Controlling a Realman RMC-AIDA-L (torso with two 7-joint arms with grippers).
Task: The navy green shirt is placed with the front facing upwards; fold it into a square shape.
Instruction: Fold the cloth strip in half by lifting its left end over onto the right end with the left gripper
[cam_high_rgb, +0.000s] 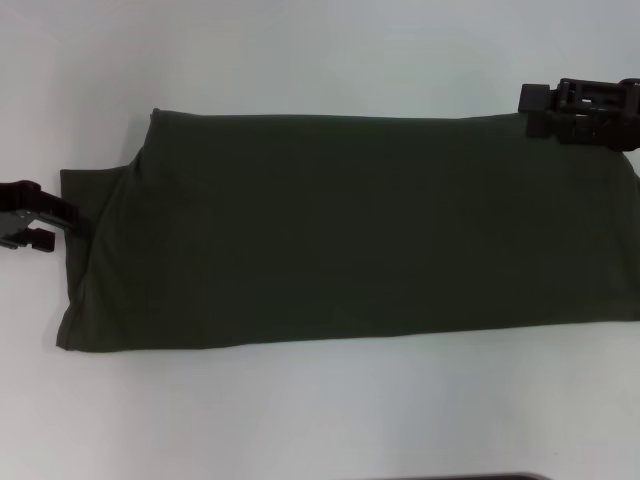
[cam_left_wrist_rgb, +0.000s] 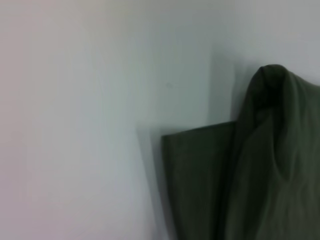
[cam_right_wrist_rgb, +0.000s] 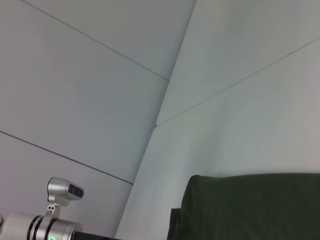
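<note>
Table (cam_high_rgb: 300, 420): white, flat, bears everything in view. Bare surface shows on all sides of the cloth except the robot's right, where the cloth runs out of the head view.

Navy green shirt (cam_high_rgb: 340, 235): lies across the middle of the table as a long band, plain green side up, no lettering or label showing. The sides look already folded inward, which would explain the straight near and far edges. At the left end an upper layer falls short of the one beneath, so a lower flap (cam_high_rgb: 80, 260) sticks out toward the robot's left. The left wrist view shows the same end: a flat lower layer (cam_left_wrist_rgb: 195, 180) with a rounded, bunched fold (cam_left_wrist_rgb: 272, 125) lying over it. Judgement: the band is too long for a square; the ends have yet to be brought over one another.

Right gripper (cam_high_rgb: 585, 112): sits at the far right corner of the band, over or touching the cloth edge; contact cannot be told. Placement suits picking up that end. Whether its fingers are spread or closed, and whether it has any cloth, cannot be told. Its wrist view shows a shirt corner (cam_right_wrist_rgb: 250, 205) on the table.

Left gripper (cam_high_rgb: 40, 215): low at the left end, just beside the protruding flap. The two fingers stand apart, with a clear gap, nothing between them. Likely lined up to take that edge.
</note>
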